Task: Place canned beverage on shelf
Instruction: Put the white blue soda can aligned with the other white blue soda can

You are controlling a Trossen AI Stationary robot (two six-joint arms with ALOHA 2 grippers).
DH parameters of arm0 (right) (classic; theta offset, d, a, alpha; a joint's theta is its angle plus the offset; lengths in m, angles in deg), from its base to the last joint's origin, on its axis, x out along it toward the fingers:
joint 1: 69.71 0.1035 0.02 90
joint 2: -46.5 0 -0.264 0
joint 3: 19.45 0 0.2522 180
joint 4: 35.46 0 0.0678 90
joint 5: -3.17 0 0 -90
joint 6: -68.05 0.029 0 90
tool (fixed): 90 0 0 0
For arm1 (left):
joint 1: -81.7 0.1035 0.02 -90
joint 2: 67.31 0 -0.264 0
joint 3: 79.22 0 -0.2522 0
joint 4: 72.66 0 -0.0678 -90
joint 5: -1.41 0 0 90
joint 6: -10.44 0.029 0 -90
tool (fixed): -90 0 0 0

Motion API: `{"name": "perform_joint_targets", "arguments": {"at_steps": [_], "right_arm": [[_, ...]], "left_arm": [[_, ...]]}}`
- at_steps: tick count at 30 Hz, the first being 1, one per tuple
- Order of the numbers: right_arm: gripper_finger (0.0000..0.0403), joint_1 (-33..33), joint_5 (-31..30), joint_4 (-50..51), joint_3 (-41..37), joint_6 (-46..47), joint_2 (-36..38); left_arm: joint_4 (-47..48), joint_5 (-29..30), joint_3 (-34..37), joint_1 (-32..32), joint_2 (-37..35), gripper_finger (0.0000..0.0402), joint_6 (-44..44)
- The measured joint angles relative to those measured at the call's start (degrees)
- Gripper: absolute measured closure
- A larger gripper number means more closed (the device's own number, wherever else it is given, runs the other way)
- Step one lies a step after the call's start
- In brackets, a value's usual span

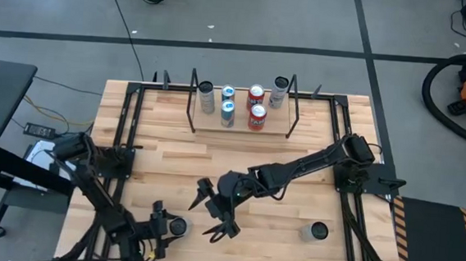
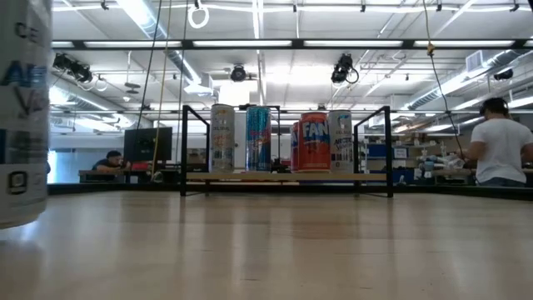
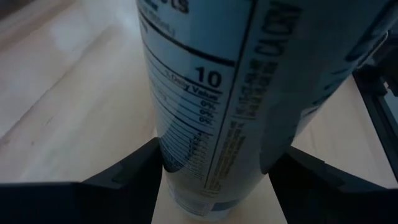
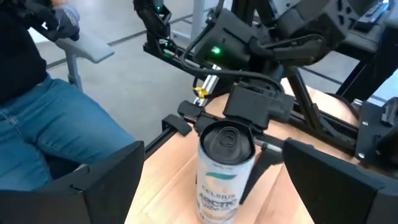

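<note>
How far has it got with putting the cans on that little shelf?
Six cans already stand on the shelf. The left hand has its fingers on either side of a pale can near the table's front edge, lifted a little. The right hand hangs open nearby. Another can waits at front right.

The table (image 1: 239, 160) is pale, light-grained wood with a black frame at its edges. The shelf (image 1: 241, 129) has a light-wood board and thin black rod uprights. On it, two cans (image 1: 256, 111) are red-orange with white lettering, two (image 1: 227, 107) are blue and white, and two (image 1: 206, 98) are silvery grey. The can (image 4: 224, 171) between the left gripper's (image 4: 231, 146) black fingers is white with teal lettering, a dark grey top and black nutrition print. Another can (image 1: 315, 232) is silver with a dark top. Both arms are black. A person's jeans (image 4: 43, 134) are blue.
</note>
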Motion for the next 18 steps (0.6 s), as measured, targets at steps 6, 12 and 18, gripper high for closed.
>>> {"name": "perform_joint_targets", "arguments": {"at_steps": [6, 12, 18], "right_arm": [[0.0011, -0.01, 0.00, 0.14, 0.00, 0.05, 0.00], [0.0011, 0.01, 0.51, 1.82, 0.00, 0.06, 0.00], [0.0011, 0.07, 7.98, 2.38, 0.00, 0.10, 0.00]], "left_arm": [[-4.79, -1.75, 0.00, 3.35, 0.00, 0.0140, 6.12], [-11.68, -5.76, 0.00, 6.83, 0.00, 0.0140, 17.44], [-16.67, -11.89, 0.00, 8.82, -1.56, 0.0140, 26.86]]}}
